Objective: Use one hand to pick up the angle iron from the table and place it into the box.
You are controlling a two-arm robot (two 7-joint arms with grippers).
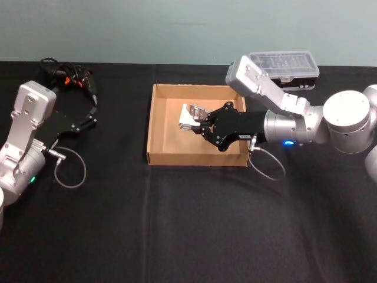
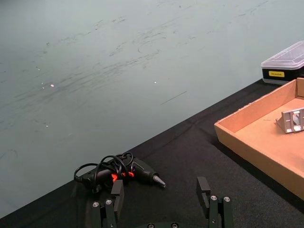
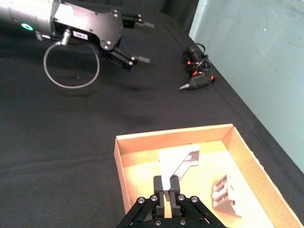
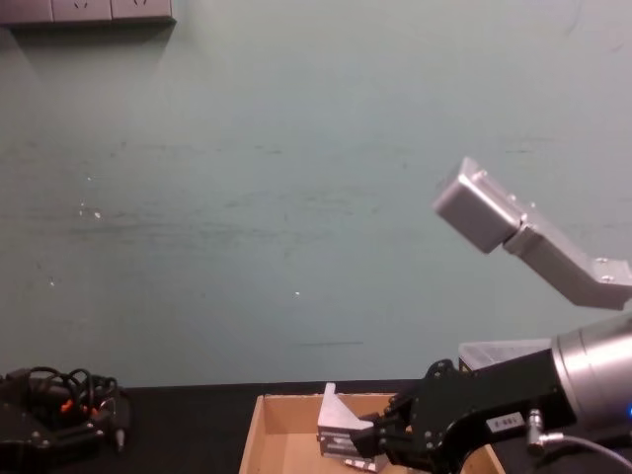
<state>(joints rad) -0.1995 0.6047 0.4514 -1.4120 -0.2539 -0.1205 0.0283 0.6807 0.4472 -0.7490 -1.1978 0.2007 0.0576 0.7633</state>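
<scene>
My right gripper [image 1: 200,121] reaches over the tan cardboard box [image 1: 152,127] and is shut on a silvery angle iron [image 1: 189,118], which it holds just above the box floor. The right wrist view has the fingers [image 3: 164,186] clamped on the angle iron [image 3: 183,164] over the box [image 3: 118,166]. Seen from the chest, the angle iron [image 4: 336,413] sticks up from the right gripper [image 4: 370,430] inside the box [image 4: 255,434]. A second ribbed bracket [image 3: 225,194] lies on the box floor. My left gripper [image 1: 93,112] rests open at the far left of the black table [image 1: 188,224].
A black case with a clear lid [image 1: 285,68] stands behind the box at the back right. A black tool with a tangled cable [image 1: 68,76] lies at the back left, just beyond the left gripper [image 2: 159,202]. A teal wall closes the table's far edge.
</scene>
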